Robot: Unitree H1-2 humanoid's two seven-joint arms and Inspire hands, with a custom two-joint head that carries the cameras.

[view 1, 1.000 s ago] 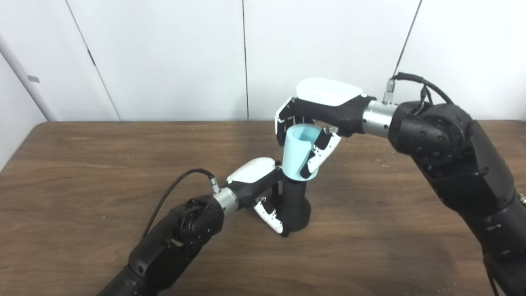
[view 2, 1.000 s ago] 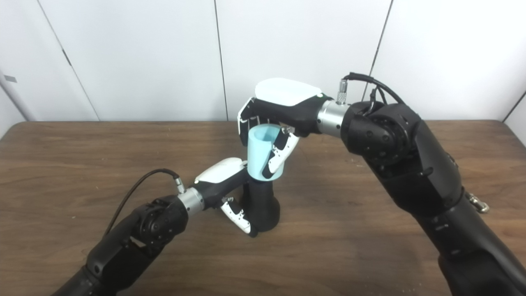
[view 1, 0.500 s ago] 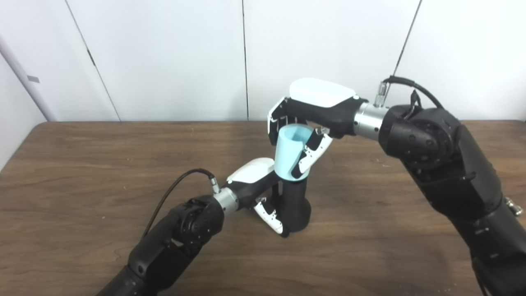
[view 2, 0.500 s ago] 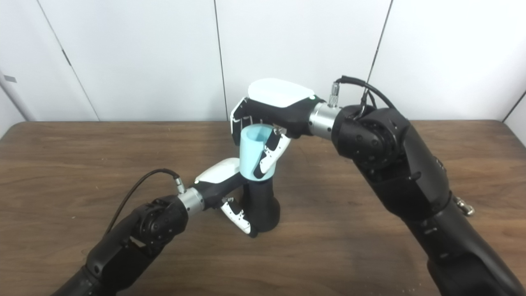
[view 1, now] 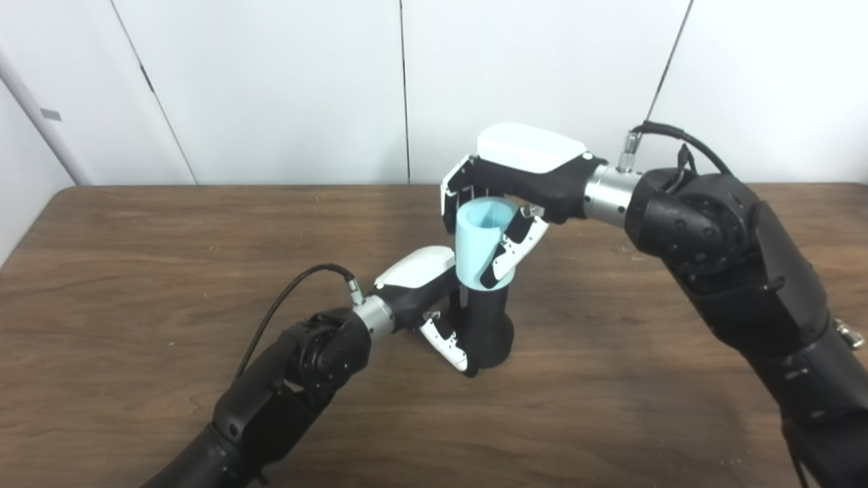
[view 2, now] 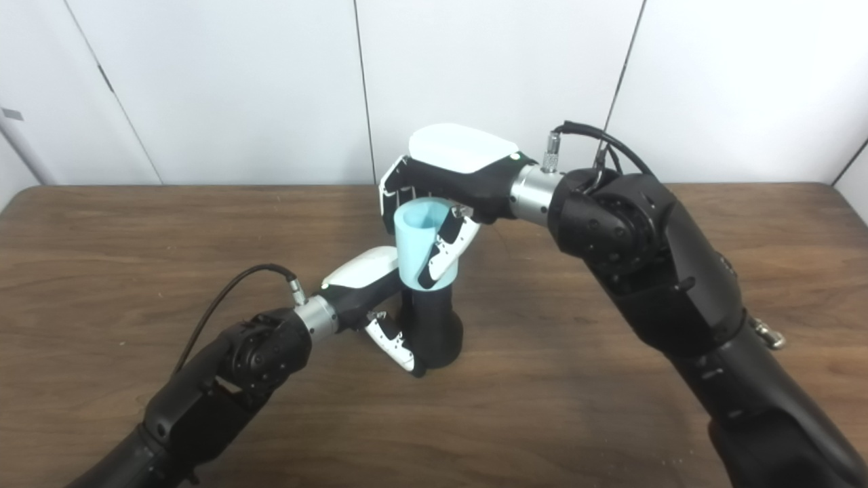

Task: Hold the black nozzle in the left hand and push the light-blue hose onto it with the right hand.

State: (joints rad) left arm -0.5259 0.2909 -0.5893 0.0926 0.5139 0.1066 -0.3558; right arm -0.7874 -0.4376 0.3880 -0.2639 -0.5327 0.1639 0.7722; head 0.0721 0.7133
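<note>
A humanoid robot's left hand (view 1: 434,298) wraps its fingers around a black nozzle (view 1: 487,327) standing upright on a wooden table (view 1: 135,257), while the right hand (view 1: 505,203) grips a light-blue hose (view 1: 478,247) from above, thumb and fingers closed around its wall. The hose sits directly over the nozzle's top, its lower rim meeting the black neck and its long axis tilted slightly off vertical, so the push to come appears to run straight down.
</note>
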